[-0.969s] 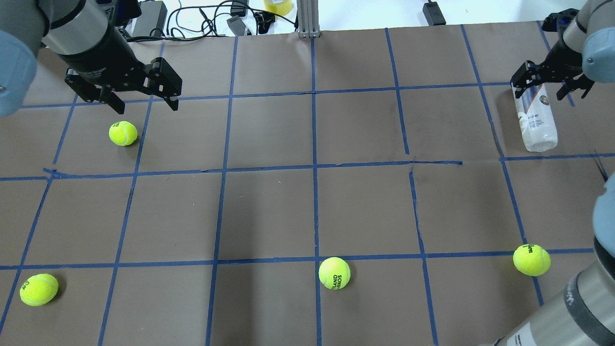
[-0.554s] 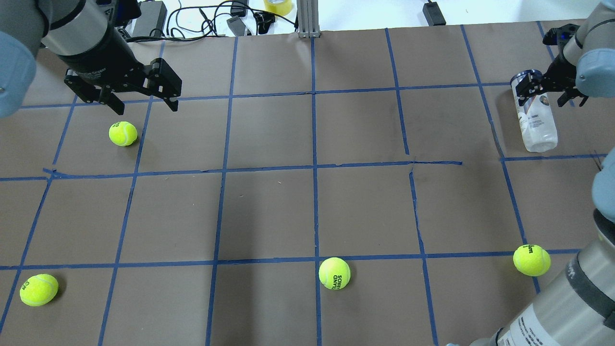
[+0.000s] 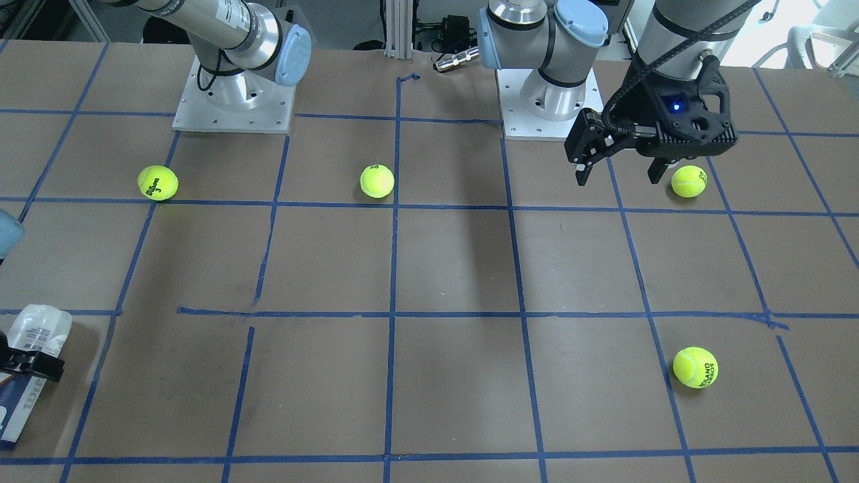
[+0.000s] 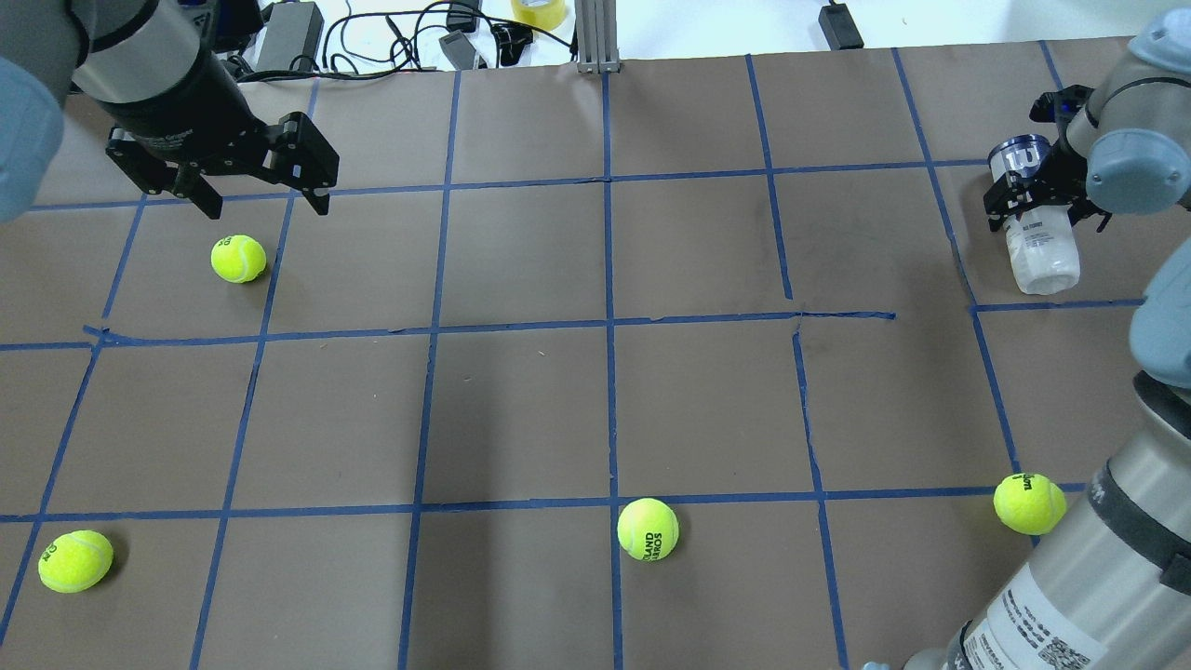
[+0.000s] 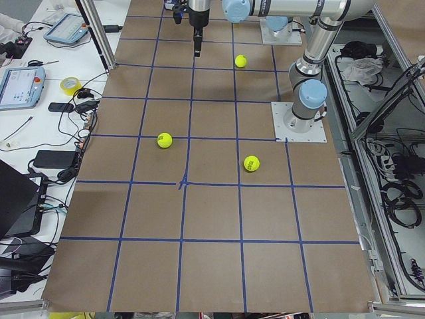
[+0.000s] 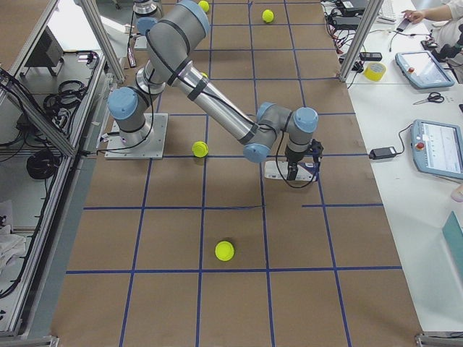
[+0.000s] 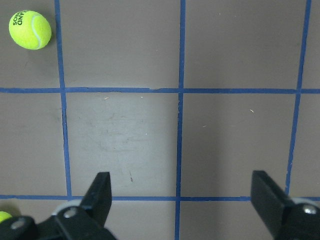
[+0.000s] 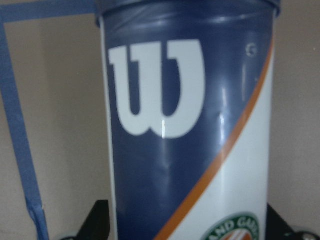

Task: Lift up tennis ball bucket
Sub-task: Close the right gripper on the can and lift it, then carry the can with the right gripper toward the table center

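The tennis ball bucket (image 4: 1047, 256) lies on its side at the table's far right: a clear tube with a dark-blue and white label. It also shows in the front view (image 3: 40, 325) and fills the right wrist view (image 8: 190, 150). My right gripper (image 4: 1040, 207) is down over the tube's middle. It is open, with one finger on each side (image 8: 100, 220) and the jaws as wide as the tube. My left gripper (image 4: 260, 203) is open and empty. It hangs above the table at the far left, just behind a tennis ball (image 4: 238, 258).
Other tennis balls lie at the near left (image 4: 75, 560), near middle (image 4: 648, 529) and near right (image 4: 1029, 503), beside my right arm's forearm. Cables, a tape roll and a metal post (image 4: 595, 37) sit past the table's far edge.
My right gripper has come down from above the tube's blue end and now straddles its middle. The tube lies where it was. My left gripper has drifted slightly left.
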Available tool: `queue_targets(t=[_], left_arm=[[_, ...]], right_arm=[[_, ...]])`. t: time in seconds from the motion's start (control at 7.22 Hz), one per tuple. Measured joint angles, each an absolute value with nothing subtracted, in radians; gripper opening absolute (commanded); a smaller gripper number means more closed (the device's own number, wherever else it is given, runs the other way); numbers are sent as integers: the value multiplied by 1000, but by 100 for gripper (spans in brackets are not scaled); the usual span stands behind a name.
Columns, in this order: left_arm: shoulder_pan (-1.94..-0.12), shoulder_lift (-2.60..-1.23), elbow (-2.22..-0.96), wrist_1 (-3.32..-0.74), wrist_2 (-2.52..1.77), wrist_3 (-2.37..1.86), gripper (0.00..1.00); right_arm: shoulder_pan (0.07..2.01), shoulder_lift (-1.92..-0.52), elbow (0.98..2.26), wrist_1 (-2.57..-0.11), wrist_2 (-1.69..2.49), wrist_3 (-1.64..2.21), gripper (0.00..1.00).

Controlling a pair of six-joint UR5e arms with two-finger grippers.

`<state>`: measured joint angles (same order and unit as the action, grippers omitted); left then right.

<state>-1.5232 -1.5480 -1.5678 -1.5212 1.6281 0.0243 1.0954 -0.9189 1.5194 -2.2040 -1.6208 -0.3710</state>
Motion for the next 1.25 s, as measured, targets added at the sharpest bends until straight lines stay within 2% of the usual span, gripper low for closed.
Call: queue_targets(t=[0.28,0.83,1.25], left_arm=[[-1523,-1547,-1564,-1536,1614,25,100],[-1525,-1537,-1573,-1541,1588,25,100],[-1523,-1534,-1576,-1541,1587,25,100]], right_arm=[[1095,-909,1510,-2213,-1625,-381,68],[1104,-932,1503,-2204,-1618,-402,74],[1214,-1008,1508,-2179,-1596,-414,74]])
